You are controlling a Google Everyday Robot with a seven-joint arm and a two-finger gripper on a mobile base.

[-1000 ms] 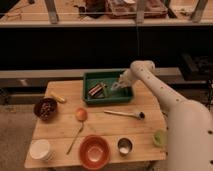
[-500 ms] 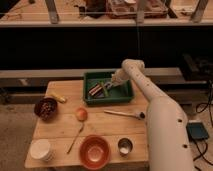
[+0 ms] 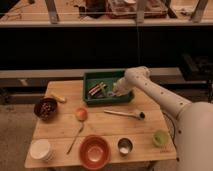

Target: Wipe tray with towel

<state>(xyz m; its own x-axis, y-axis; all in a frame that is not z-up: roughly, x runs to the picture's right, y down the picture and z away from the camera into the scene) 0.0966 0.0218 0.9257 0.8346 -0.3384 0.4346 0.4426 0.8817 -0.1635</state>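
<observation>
The gripper (image 3: 114, 92) is shut, with no towel to be seen in it, low near the middle of the tray (image 3: 90, 74); its long floor is stretched from the jaws toward the view's left.

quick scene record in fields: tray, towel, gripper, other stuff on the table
table: wooden, holds orange bowl, green cup, dark bowl
tray: green, at the table's far edge, striped items inside
gripper: shut, down inside the tray's right half
towel: not to be seen; whether gripped is unclear
</observation>
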